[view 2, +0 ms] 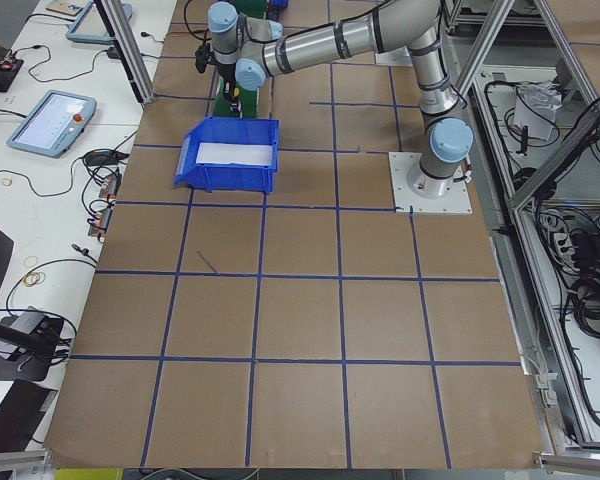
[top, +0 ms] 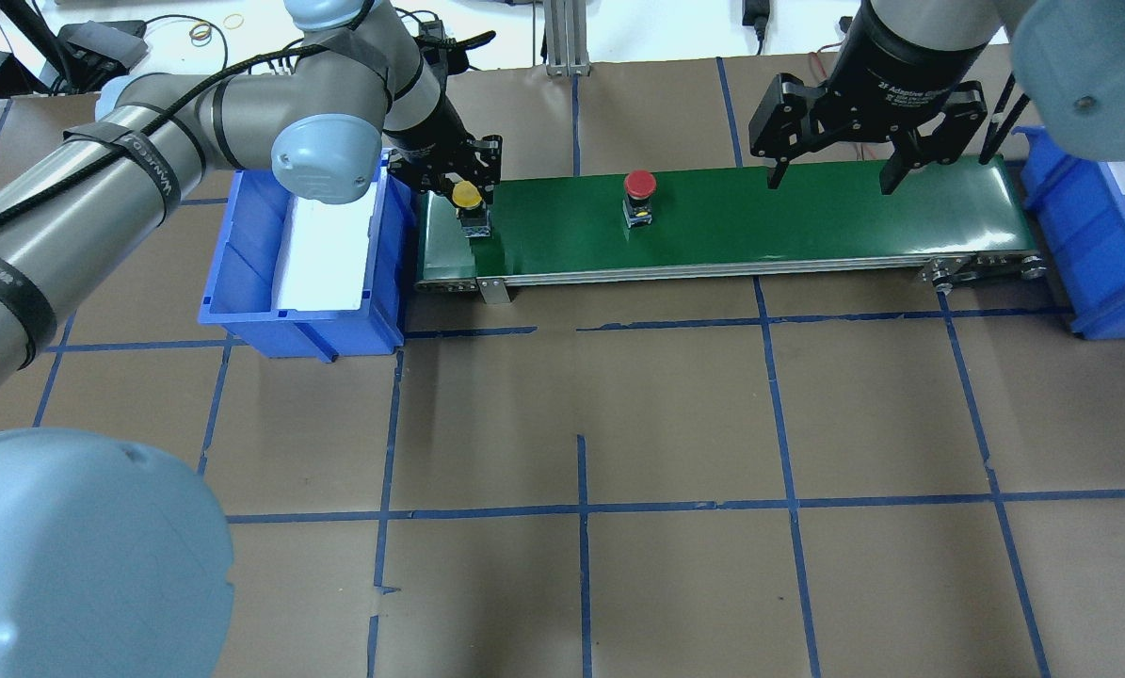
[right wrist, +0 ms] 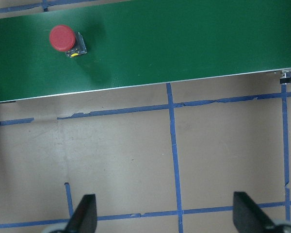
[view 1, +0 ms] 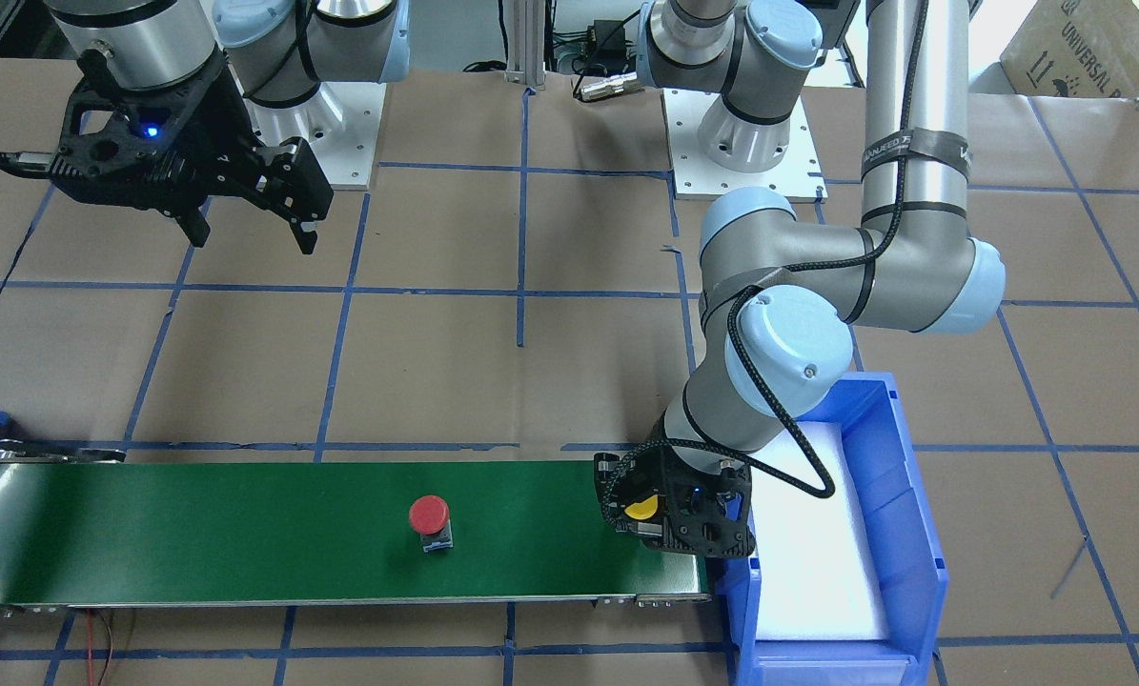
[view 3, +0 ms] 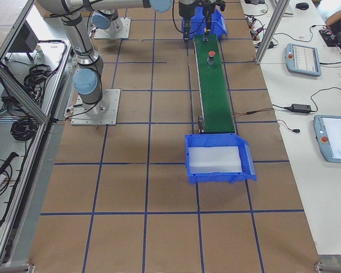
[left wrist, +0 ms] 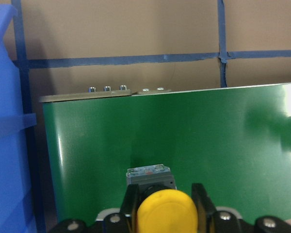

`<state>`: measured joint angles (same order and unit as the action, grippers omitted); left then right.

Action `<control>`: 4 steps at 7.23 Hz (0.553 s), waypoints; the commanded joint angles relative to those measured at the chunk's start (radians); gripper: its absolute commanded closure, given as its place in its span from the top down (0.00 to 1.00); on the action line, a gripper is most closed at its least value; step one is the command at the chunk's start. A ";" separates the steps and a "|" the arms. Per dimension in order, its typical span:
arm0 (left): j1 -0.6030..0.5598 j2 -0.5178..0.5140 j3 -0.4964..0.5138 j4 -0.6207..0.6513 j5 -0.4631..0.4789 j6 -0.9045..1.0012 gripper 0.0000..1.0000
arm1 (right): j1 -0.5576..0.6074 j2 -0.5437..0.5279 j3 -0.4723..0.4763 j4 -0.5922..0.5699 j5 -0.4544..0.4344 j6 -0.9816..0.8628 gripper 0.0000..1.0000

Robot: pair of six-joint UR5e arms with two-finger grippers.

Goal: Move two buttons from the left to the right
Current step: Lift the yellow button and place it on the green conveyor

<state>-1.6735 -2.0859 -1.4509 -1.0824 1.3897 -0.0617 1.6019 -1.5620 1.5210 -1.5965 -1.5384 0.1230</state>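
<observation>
Open belt [top: 807,217] beyond red button [top: 639,185]

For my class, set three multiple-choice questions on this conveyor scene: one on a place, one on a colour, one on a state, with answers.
1. Where does the red-capped mushroom push-button stand? A on the green conveyor belt; B in a bin; C on brown paper.
2. What colour is the round cap held in the left gripper? A red; B green; C yellow.
3. How is the right gripper? A shut on a button; B open, empty; C shut, empty.
Answers: 1 A, it sits mid-belt; 2 C, the left wrist view shows the yellow-capped push-button clamped; 3 B, its jaws stand wide apart above the brown paper.
</observation>
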 commanded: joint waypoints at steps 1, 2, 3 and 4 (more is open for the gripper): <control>0.000 0.000 -0.009 0.004 -0.006 -0.021 0.61 | 0.000 0.000 0.001 0.000 0.000 0.000 1.00; 0.000 0.012 -0.015 0.006 -0.005 -0.014 1.00 | 0.000 0.000 0.001 0.000 0.000 0.000 1.00; 0.000 0.013 -0.020 0.006 -0.005 -0.017 1.00 | -0.003 0.000 0.001 0.003 0.000 0.000 1.00; 0.000 0.027 -0.020 0.006 -0.003 -0.007 1.00 | -0.002 0.000 0.001 0.001 0.000 0.000 1.00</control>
<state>-1.6736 -2.0713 -1.4686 -1.0771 1.3856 -0.0755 1.5999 -1.5616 1.5217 -1.5953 -1.5386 0.1227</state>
